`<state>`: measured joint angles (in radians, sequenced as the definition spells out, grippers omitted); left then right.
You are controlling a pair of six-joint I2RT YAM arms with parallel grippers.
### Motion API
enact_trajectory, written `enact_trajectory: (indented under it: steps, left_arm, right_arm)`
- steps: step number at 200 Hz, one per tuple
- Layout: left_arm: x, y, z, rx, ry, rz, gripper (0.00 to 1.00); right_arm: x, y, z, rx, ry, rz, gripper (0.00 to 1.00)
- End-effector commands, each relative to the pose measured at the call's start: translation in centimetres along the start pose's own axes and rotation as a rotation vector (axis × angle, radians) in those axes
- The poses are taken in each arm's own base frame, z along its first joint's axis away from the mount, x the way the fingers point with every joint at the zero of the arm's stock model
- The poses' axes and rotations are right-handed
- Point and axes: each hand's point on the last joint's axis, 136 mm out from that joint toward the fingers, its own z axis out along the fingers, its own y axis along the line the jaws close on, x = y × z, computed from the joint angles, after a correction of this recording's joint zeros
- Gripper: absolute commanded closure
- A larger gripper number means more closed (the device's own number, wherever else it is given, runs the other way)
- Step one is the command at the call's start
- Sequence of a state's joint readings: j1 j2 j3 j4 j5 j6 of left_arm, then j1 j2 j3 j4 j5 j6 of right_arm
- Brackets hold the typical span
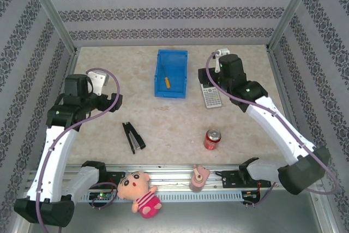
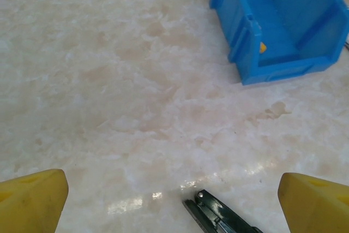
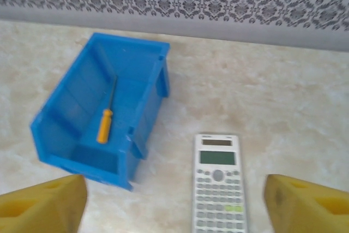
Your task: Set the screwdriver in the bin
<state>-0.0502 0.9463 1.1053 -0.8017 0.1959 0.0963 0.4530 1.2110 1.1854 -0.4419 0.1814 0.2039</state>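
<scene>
Orange-handled screwdriver (image 3: pixel 104 119) lies flat inside the blue bin (image 3: pixel 151 94) on the counter (image 3: pixel 283 129), left jaws and right jaws both wide and empty, so placement looks done; next move likely only needs arms backed clear

No text can be read: on the calculator (image 3: pixel 218 181) the keys and top line are blurred, and the red can (image 1: pixel 212 139) label is too small.
</scene>
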Motion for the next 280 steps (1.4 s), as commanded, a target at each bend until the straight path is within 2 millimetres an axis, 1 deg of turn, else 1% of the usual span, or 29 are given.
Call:
enact_trajectory:
  steps: [1,7,12,16,31,43,66,85,107,120,130,142,164,175,185,206,230,250,252,254,263,267,280]
  left_arm:
    - [-1.6,2.0,1.2,-0.089,-0.023,-0.055,0.01]
    - [-1.7,2.4,1.5,-0.107,-0.01,-0.063,0.01]
    - [-1.9,2.8,1.9,-0.123,0.0,-0.072,0.01]
    - [-1.9,3.0,2.2,-0.133,0.006,-0.077,0.01]
    - [-2.0,3.8,3.4,-0.167,0.02,-0.095,0.01]
    - [-1.8,4.4,4.3,-0.195,0.014,-0.107,0.01]
    - [-1.2,6.0,5.9,-0.28,-0.01,-0.141,0.01]
    - [-0.5,6.4,7.1,-0.296,-0.028,-0.14,0.01]
    - [-0.1,6.7,8.6,-0.304,-0.113,-0.153,0.01]
    - [0.1,6.8,9.5,-0.301,-0.181,-0.166,0.01]
    - [0.6,6.7,10.5,-0.295,-0.219,-0.17,0.01]
    - [1.0,6.8,11.6,-0.292,-0.253,-0.172,0.01]
    - [2.1,7.2,13.5,-0.301,-0.282,-0.173,0.01]
    - [2.3,7.5,14.1,-0.307,-0.321,-0.174,0.01]
    - [3.0,7.6,14.5,-0.313,-0.347,-0.167,0.01]
    - [3.7,8.0,14.8,-0.343,-0.391,-0.144,0.01]
    - [4.7,8.8,15.0,-0.375,-0.421,-0.16,0.01]
    - [5.4,9.0,15.2,-0.381,-0.456,-0.176,0.01]
    - [5.4,9.0,15.1,-0.381,-0.461,-0.18,0.01]
    - [5.5,9.1,15.1,-0.382,-0.465,-0.182,0.01]
    - [5.6,9.1,15.1,-0.385,-0.482,-0.188,0.01]
    - [5.8,9.1,15.2,-0.385,-0.485,-0.189,0.01]
    - [5.9,9.2,15.2,-0.385,-0.499,-0.195,0.01]
  right_arm:
    - [-0.4,-1.3,-1.0,0.028,-0.089,-0.004,0.13]
    - [-0.2,-1.5,-1.1,0.031,-0.11,-0.015,0.11]
    - [0.0,-1.8,-1.2,0.039,-0.12,-0.018,0.03]
    - [0.2,-2.1,-1.4,0.051,-0.129,-0.015,0.02]
    - [0.7,-3.8,-1.4,0.095,-0.131,0.016,0.02]
    - [1.1,-5.8,-1.2,0.16,-0.121,0.055,0.02]
    - [2.2,-9.2,-0.1,0.227,-0.123,0.117,0.02]
    - [2.9,-12.0,0.8,0.281,-0.13,0.161,0.02]
    - [3.7,-15.5,1.4,0.394,-0.175,0.168,0.02]
    - [4.5,-17.0,1.8,0.437,-0.199,0.165,0.02]
    - [5.0,-17.8,2.1,0.459,-0.218,0.145,0.02]
    - [5.7,-18.2,2.5,0.48,-0.254,0.098,0.02]
    - [7.0,-18.4,3.2,0.492,-0.311,0.039,0.02]
    - [8.0,-18.5,3.6,0.498,-0.305,0.028,0.02]
    - [8.8,-18.6,3.8,0.5,-0.295,0.022,0.02]
    - [10.1,-18.3,4.0,0.479,-0.299,0.016,0.02]
    - [10.4,-17.3,4.3,0.423,-0.291,-0.007,0.02]
    - [11.0,-16.9,4.2,0.394,-0.308,0.036,0.02]
    - [10.8,-16.9,4.1,0.389,-0.319,0.038,0.02]
    - [11.7,-16.8,4.3,0.386,-0.305,0.042,0.02]
    - [12.6,-16.6,4.6,0.37,-0.302,0.05,0.02]
    - [12.4,-16.5,4.7,0.366,-0.317,0.049,0.02]
    - [13.1,-16.6,5.4,0.365,-0.312,0.035,0.02]
